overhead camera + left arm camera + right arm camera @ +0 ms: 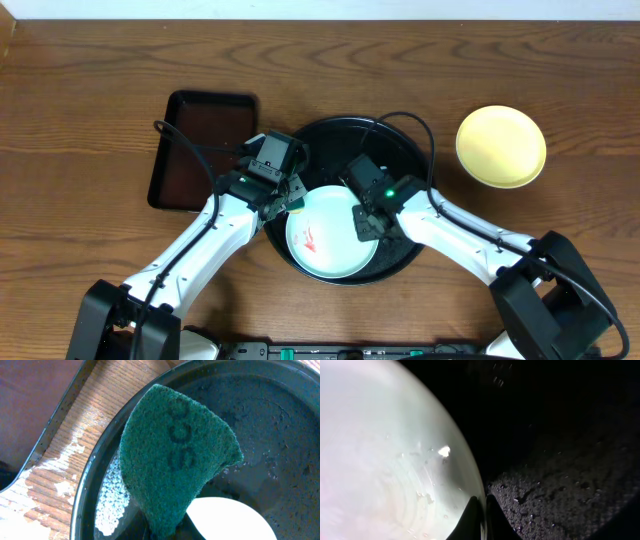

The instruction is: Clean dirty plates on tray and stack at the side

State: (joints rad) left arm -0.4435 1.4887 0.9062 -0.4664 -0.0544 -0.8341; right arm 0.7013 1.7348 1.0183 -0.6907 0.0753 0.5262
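A black round tray [405,160] sits at the middle of the wooden surface [90,70]. Inside it, against its near-left rim, lies a pale blue-white plate [330,245] with a red-orange smear [313,240] left of its centre. Only this one plate shows in the tray.

The left hand [290,197] hangs over the plate's far-left rim, clenched on a green scouring pad [175,455]. In the left wrist view the pad is folded into a rough wedge and fills the middle of the picture, with the tray's wet, speckled floor [280,435] behind it and a piece of the plate [225,520] below. Whether the pad touches the plate cannot be told.

The right hand [365,222] is at the plate's right rim. In the right wrist view its two dark fingertips [492,520] are pressed close together exactly on the plate's edge [385,450], one on the plate side and one on the tray side [570,485], pinching the rim.

A pale yellow plate [501,146] lies on the surface to the right of the tray, apart from it, toward the far-right corner. A dark brown rectangular tray [200,150] lies just left of the black one
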